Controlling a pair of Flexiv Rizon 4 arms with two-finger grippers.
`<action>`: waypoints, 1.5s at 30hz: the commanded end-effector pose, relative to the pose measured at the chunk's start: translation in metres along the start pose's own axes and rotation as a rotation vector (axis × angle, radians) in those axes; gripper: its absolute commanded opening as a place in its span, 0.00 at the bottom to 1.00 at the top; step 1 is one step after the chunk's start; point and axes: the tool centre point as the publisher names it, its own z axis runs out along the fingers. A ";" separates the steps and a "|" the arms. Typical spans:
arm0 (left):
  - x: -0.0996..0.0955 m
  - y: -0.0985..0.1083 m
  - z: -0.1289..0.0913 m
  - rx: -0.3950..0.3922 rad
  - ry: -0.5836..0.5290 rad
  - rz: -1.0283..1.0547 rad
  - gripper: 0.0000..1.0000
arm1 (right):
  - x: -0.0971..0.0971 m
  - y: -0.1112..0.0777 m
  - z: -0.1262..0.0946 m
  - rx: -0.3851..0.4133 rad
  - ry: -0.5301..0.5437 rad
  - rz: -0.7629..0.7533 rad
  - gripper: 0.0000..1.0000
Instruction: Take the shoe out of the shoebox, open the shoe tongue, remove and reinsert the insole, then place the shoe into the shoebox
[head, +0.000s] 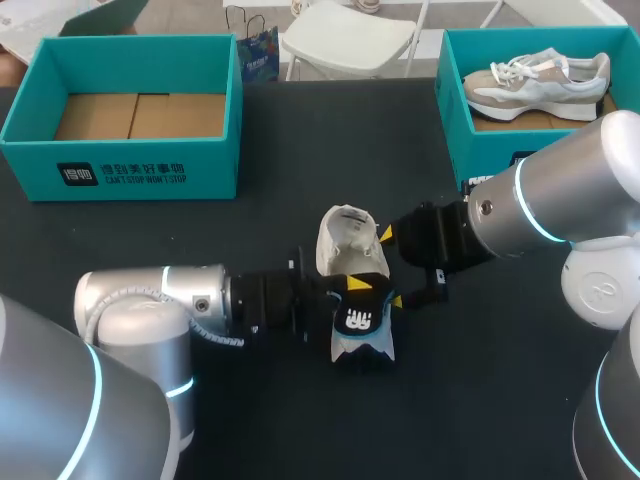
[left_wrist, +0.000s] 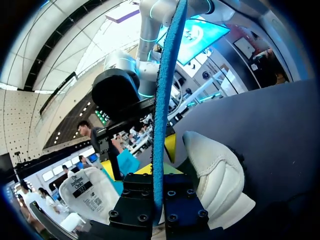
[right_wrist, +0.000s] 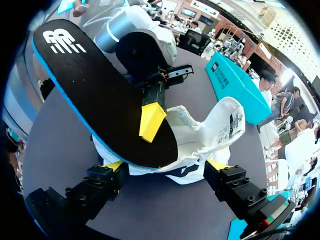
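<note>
My left claw (head: 358, 288) has yellow tips, the insole (right_wrist: 95, 95) is black with a white logo and blue edge, the shoe (head: 345, 240) white, the upper-left shoebox (head: 120, 165) teal.

The right gripper (right_wrist: 165, 167) had its 2 yellow-tipped fingers spread wide, both at the same side of the white shoe (right_wrist: 212, 132), which rested on the dark desk (right_wrist: 55, 150). A black insole (right_wrist: 95, 95) with a blue edge slanted upward, its lower end over the shoe. The left gripper (right_wrist: 150, 122) pinched it, with 1 yellow finger on its top face and the other hidden beneath. A teal shoebox (right_wrist: 235, 87) sat beyond the shoe.
</note>
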 end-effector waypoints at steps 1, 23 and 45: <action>-0.003 0.015 0.004 -0.019 0.014 0.001 0.00 | 0.001 0.000 0.000 -0.001 -0.002 -0.001 1.00; -0.015 -0.005 -0.005 -0.026 -0.025 0.007 0.39 | 0.001 0.000 0.000 -0.001 -0.002 -0.001 1.00; 0.003 -0.033 -0.009 -0.172 0.026 -0.001 0.00 | 0.001 0.000 0.000 -0.001 -0.002 -0.001 1.00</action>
